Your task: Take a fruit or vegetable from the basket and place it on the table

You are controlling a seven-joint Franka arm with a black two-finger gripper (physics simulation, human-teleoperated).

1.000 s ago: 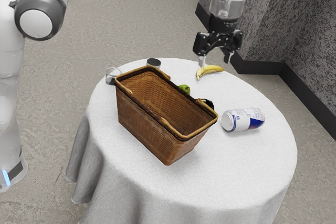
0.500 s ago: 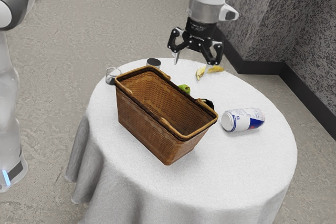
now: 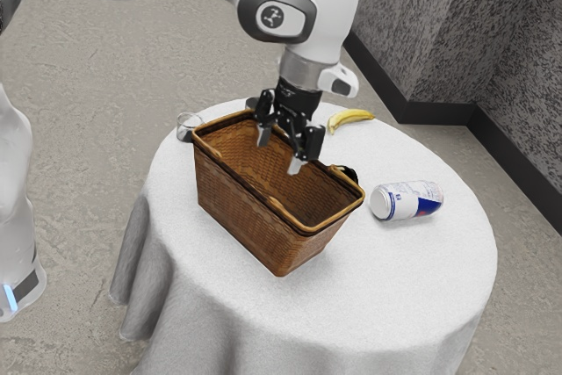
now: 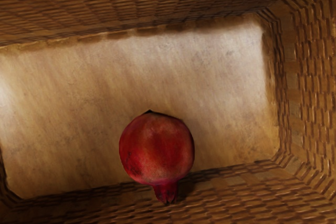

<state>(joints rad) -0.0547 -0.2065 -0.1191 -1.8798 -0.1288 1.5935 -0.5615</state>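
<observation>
Round table [image 3: 395, 278] under white cloth. Arm [image 3: 307, 19] enters from the exterior view's upper left, bends at the wrist, hand directed down over the wicker basket [image 3: 237, 208]. Gripper [image 3: 280, 152] at the basket's mouth; fingers parted, nothing between them. Drinks can [image 3: 407, 200] on its side, near the basket. Banana [image 3: 351, 117] on the cloth, beyond the basket. Pomegranate [image 4: 156, 149] inside the basket, below the hand, beside one long wall, crown toward that wall.

Rough brown wicker forms the basket [image 3: 250, 208], standing on matt white cloth covering the table [image 3: 404, 278].
</observation>
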